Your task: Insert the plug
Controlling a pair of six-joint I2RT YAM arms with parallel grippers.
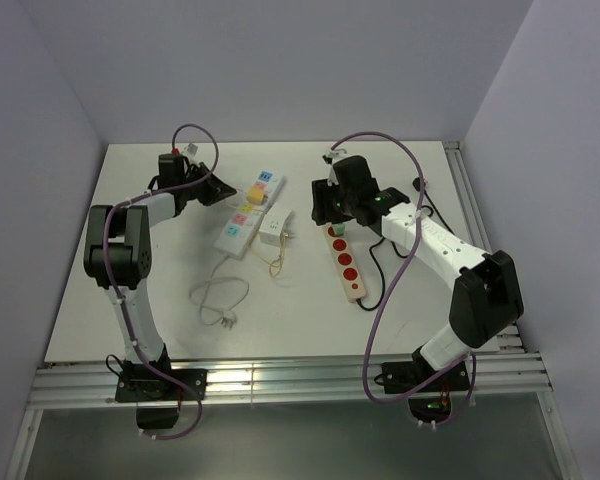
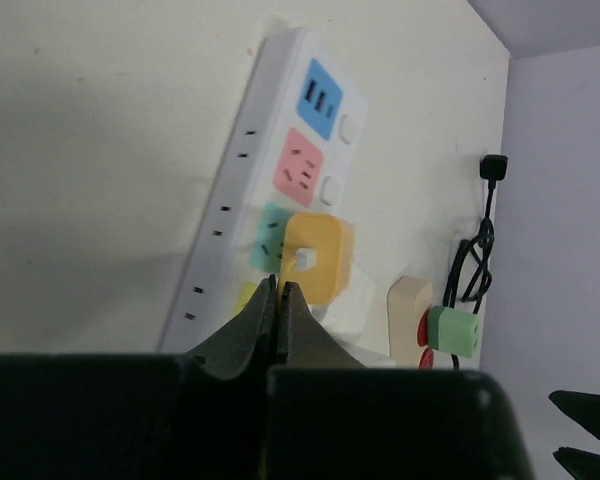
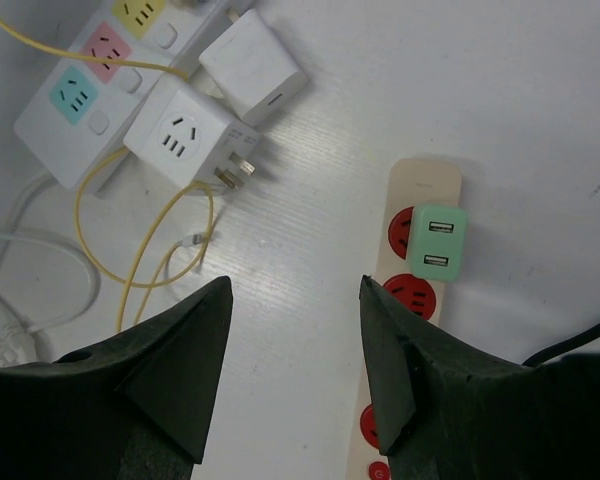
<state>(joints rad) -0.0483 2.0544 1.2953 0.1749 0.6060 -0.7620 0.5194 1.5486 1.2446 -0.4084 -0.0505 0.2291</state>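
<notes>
Black fingers of the right tool [image 3: 292, 300] stand apart, gripping nothing. Ahead-left of it, a white cube-shaped plug adapter [image 3: 185, 135] lies on its side on the surface [image 3: 320, 120], long axis level, prongs [image 3: 236, 170] pointing toward the beige power strip [image 3: 425, 180] ahead-right. Meanwhile the left tool [image 2: 278, 292] is pinched closed on a thin yellow cable.

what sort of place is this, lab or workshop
Most likely a robotics lab test cell: a white table boxed in by blank walls, a left arm and right arm bolted to a rail at its near edge, and a white strip and beige strip of sockets laid out for practice.
</notes>
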